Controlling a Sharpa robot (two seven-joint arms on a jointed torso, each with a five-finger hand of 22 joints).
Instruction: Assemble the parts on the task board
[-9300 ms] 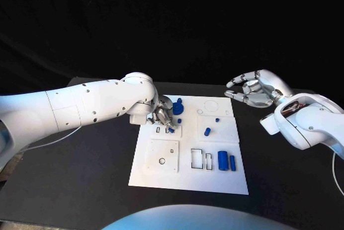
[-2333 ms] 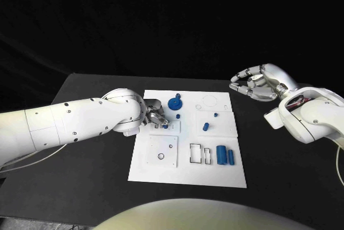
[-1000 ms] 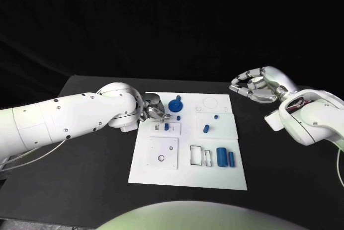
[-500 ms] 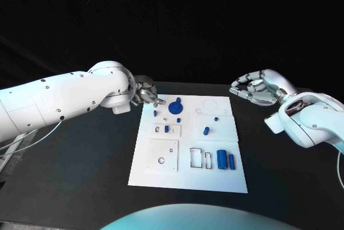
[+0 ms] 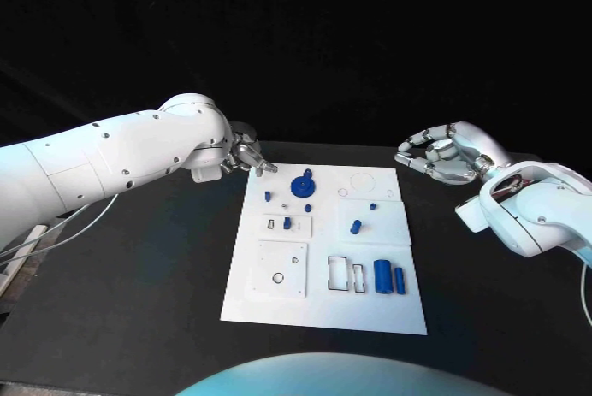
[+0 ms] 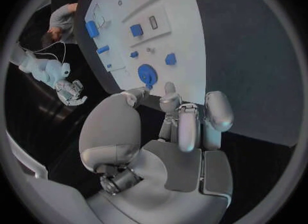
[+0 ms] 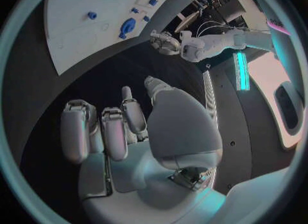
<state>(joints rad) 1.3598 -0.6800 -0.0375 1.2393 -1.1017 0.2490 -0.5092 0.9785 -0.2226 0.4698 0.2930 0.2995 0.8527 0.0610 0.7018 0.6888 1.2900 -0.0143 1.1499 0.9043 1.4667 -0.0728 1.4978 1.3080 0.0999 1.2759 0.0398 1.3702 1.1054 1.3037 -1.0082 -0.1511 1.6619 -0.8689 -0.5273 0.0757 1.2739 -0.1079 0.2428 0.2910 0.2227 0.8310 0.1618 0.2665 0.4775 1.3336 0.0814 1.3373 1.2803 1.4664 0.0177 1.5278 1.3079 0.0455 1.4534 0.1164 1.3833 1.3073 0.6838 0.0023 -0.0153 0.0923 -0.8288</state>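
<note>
The task board (image 5: 323,280) is lying flat in the middle of the black table (image 5: 148,268), its long side running away from the robot. Near its far edge a round blue disc part (image 5: 300,187) is sitting, with a tiny blue piece (image 5: 269,193) just beside it toward the left arm's side. Closer in, a small blue block (image 5: 287,223) is standing in the raised square panel by two small slots, and another little blue piece (image 5: 307,208) is resting just beyond that panel. On the adjoining panel a short blue peg (image 5: 355,226) is lying tilted, with a small blue stud (image 5: 371,205) near it. Toward the near end, two blue cylinders (image 5: 391,277) are lying side by side, next to two rectangular black-outlined cutouts (image 5: 346,274). The left hand (image 5: 245,156) is hovering above the table just off the board's far corner, holding nothing, its fingers loosely curled with gaps between them; in the left wrist view the fingertips (image 6: 170,88) are pointing toward the blue disc without touching it. The right hand (image 5: 441,154) is hanging well apart from the board beyond its opposite far corner, raised, fingers bent inward but separated and gripping nothing.
</note>
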